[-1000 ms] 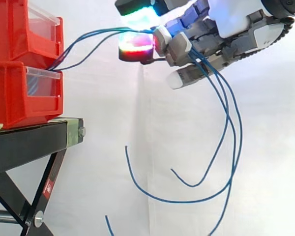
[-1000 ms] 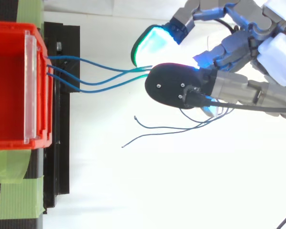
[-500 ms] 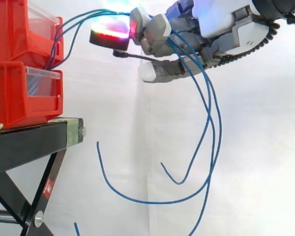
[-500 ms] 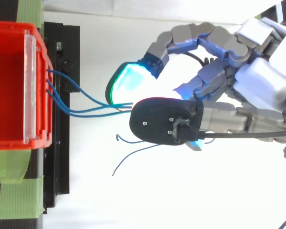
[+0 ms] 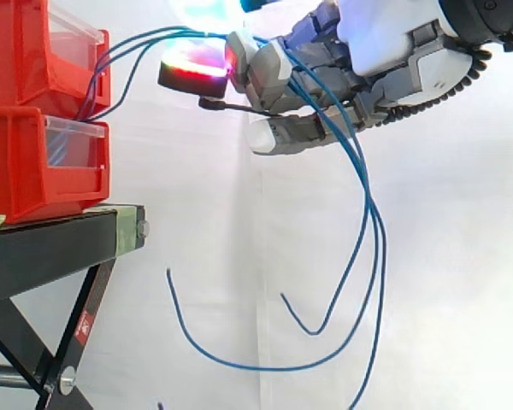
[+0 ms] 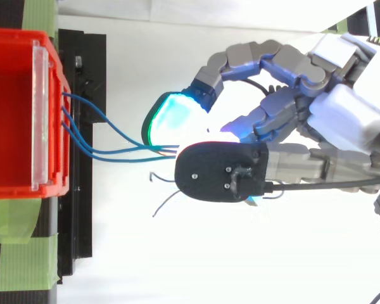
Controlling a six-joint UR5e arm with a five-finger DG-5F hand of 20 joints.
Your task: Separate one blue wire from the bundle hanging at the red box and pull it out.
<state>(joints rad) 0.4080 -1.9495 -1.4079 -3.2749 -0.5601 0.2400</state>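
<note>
Three blue wires (image 6: 114, 151) rising from red box (image 6: 12, 126), hand (image 6: 342, 126) curled round them, tails hanging down.

You are looking at a robot hand (image 6: 348, 114) with a smooth white shell over its palm. Its fingers (image 6: 285, 60) are built of blocky grey segments, some tinged blue-violet. The thick fingertip pads glow. You can see a cyan pad (image 6: 168, 117) rimmed in green, a red-glowing pad (image 5: 197, 61) and a pale white tip (image 5: 269, 137). A black oval backing plate (image 6: 218, 172) carries small silver screws.
</note>
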